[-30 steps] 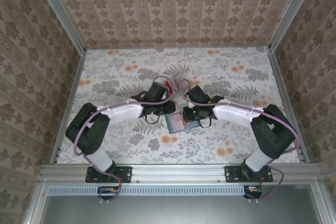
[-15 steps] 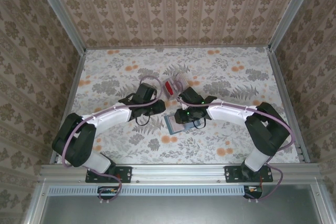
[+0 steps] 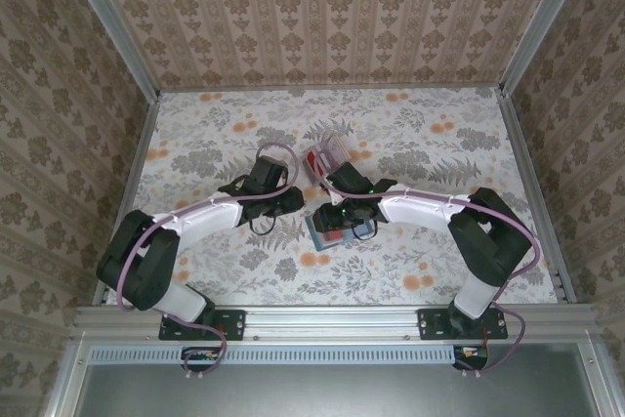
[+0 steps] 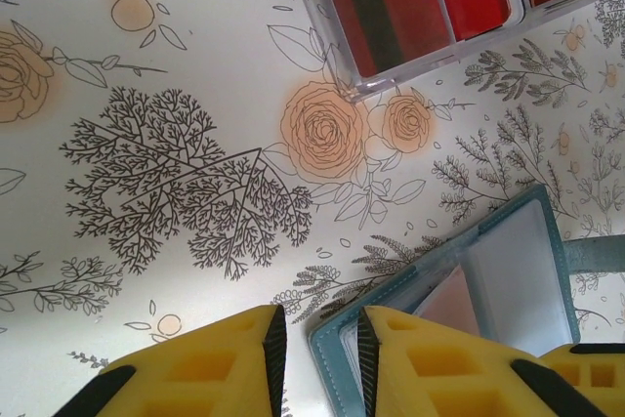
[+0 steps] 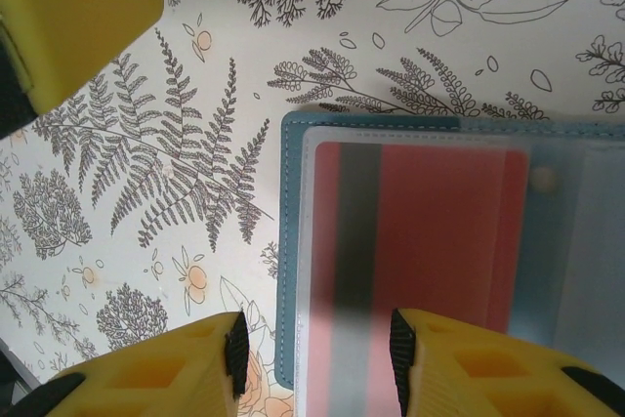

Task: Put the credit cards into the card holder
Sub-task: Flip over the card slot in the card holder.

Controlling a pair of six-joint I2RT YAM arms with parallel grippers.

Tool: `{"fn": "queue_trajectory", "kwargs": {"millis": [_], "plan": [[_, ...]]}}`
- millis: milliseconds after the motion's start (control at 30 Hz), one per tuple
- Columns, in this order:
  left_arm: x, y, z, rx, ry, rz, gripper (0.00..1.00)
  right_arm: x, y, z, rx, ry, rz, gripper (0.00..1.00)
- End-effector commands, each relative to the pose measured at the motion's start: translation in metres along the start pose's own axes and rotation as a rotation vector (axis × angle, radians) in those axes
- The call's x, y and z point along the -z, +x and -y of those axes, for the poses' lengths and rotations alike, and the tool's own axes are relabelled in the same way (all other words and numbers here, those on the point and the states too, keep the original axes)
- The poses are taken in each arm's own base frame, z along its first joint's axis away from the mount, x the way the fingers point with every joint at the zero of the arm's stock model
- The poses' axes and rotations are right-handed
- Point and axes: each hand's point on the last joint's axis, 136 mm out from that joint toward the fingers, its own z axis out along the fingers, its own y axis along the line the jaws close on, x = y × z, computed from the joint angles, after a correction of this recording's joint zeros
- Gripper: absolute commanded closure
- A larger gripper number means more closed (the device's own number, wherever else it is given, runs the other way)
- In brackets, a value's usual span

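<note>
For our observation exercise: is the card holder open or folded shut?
Open: the card holder lies spread flat, a red card showing through its translucent inner pocket.

Robot test cell in lab, dressed up to look like home. My two arms, left arm (image 3: 210,212) and right arm (image 3: 430,207), bolted side by side to aluminium rail (image 3: 332,319) at near edge of table (image 3: 410,134). Slotted cable duct (image 3: 332,354) runs just below rail. Table covered in floral print: grey ferns, orange roses. Three walls box table in; back wall (image 3: 332,17) papered in beige damask stripes. Bare aluminium posts (image 3: 107,21) rise from far corners of table. Purple cables (image 3: 278,150) loop along both arms.
</note>
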Motion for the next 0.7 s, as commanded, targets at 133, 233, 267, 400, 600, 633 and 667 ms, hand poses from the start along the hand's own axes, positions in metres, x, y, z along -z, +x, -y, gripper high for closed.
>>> {"fn": "queue_trajectory", "kwargs": {"millis": [133, 233, 267, 400, 600, 633, 667], "plan": [[-0.003, -0.006, 0.0, -0.012, 0.016, 0.006, 0.72, 0.003, -0.011, -0.003, -0.005, -0.02, 0.023, 0.54], [-0.006, -0.009, 0.002, -0.015, 0.021, 0.003, 0.72, -0.022, 0.0, 0.003, -0.023, -0.024, -0.047, 0.54], [-0.006, -0.009, 0.003, -0.018, 0.023, -0.001, 0.72, -0.028, 0.004, 0.003, -0.033, -0.035, -0.059, 0.54], [-0.007, -0.01, 0.004, -0.022, 0.025, -0.003, 0.72, -0.033, 0.008, 0.007, -0.052, -0.034, -0.069, 0.55], [-0.015, -0.015, 0.001, -0.014, 0.024, -0.013, 0.72, -0.005, -0.011, 0.001, 0.0, -0.011, -0.015, 0.55], [-0.015, -0.017, 0.002, -0.017, 0.028, -0.012, 0.71, 0.001, -0.016, 0.0, 0.004, -0.016, -0.003, 0.54], [-0.016, -0.02, 0.004, -0.021, 0.03, -0.01, 0.71, 0.007, -0.022, -0.002, 0.008, -0.023, 0.015, 0.54]]}}
